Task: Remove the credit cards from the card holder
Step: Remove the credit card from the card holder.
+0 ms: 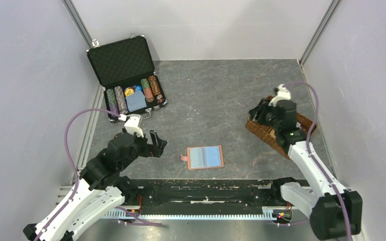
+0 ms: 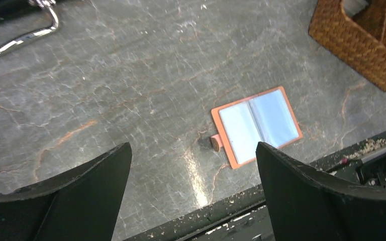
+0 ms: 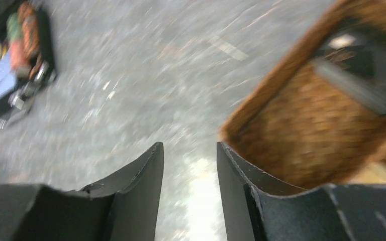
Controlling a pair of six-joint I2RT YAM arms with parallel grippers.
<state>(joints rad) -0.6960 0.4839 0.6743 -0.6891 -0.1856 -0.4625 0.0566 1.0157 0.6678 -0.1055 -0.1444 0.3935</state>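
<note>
The card holder lies open and flat near the table's front edge, salmon-orange rim up, pale blue sleeves showing, snap tab to its left. It also shows in the left wrist view. I cannot tell whether any credit cards sit in its sleeves. My left gripper is open and empty above the table, left of the holder. My right gripper hangs at the near-left side of the woven tray, open with a narrow gap and empty. Blurred dark and grey flat shapes lie inside the tray.
A black foam-lined chip case stands open at the back left, with rows of chips and a pale blue flat thing inside. Its metal handle shows in the left wrist view. The right arm covers much of the tray. Walls close in on both sides.
</note>
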